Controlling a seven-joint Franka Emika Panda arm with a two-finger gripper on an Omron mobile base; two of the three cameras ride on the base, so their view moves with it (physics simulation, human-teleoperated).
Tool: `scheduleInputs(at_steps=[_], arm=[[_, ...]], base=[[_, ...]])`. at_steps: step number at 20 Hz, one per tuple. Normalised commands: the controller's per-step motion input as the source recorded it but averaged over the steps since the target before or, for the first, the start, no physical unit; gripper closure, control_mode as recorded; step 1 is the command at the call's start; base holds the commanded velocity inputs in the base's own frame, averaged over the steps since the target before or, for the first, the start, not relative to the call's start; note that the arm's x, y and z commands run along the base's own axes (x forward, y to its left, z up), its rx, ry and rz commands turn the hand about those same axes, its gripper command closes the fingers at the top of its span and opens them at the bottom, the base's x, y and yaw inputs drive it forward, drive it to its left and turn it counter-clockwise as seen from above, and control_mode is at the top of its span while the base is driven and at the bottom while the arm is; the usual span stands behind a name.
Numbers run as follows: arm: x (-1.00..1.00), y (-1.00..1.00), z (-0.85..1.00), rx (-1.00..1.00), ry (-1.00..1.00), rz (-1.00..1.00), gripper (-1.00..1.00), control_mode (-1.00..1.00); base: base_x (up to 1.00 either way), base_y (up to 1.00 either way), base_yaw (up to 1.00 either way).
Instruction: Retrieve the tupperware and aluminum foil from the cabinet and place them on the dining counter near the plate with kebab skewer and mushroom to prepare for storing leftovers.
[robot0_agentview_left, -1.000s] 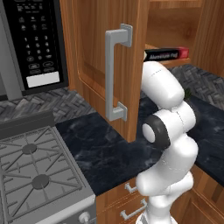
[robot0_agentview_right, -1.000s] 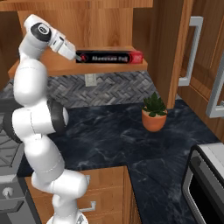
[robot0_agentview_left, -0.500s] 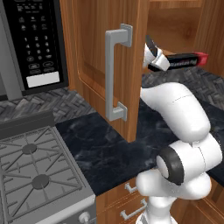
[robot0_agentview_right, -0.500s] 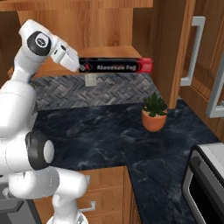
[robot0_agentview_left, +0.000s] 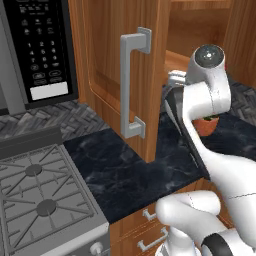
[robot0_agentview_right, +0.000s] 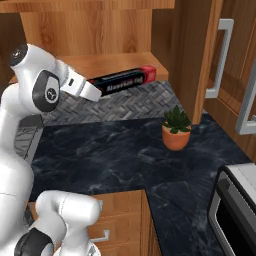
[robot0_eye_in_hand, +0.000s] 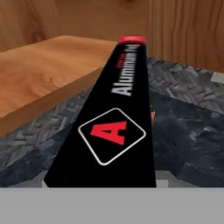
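Observation:
The aluminum foil (robot0_agentview_right: 125, 80) is a long black box with a red end and white lettering. My gripper (robot0_agentview_right: 94, 92) is shut on its near end and holds it in the air, in front of the cabinet shelf (robot0_agentview_right: 120, 62) and tilted up toward it. In the hand view the aluminum foil (robot0_eye_in_hand: 116, 131) runs away from me and covers my fingertips. The open cabinet door (robot0_agentview_left: 107, 75) with its grey handle (robot0_agentview_left: 132, 82) stands left of my arm. The tupperware, the plate and the dining counter are out of view.
A potted plant (robot0_agentview_right: 176, 131) stands on the dark marble counter (robot0_agentview_right: 110, 160) below and right of the box. A microwave (robot0_agentview_left: 40, 50) hangs above the stove (robot0_agentview_left: 40, 200) at left. Another appliance (robot0_agentview_right: 235, 210) sits at the lower right, under cabinet doors with grey handles (robot0_agentview_right: 220, 57).
The foil box lay on the shelf a second ago. It has come out of the cabinet and now hangs lower, in front of the shelf, and my arm has folded back with it.

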Motion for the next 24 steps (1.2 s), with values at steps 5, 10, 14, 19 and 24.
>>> scheduleInputs(at_steps=[5,10,14,19,24], arm=[[-1.00,0.00,0.00,0.00,0.04,0.61,1.00,-1.00],[-0.76,0.01,0.25,-0.02,0.18,0.35,1.00,-1.00],[-0.47,0.00,0.33,-0.03,0.25,0.12,1.00,-1.00],[-0.64,0.04,0.09,-0.05,0.25,0.02,1.00,-1.00],[-1.00,0.20,-0.20,-0.11,0.07,0.00,1.00,-1.00]], base=[[0.00,0.00,0.00],[0.00,0.00,0.00],[0.00,0.00,0.00],[0.00,0.00,0.00],[0.00,0.00,0.00]])
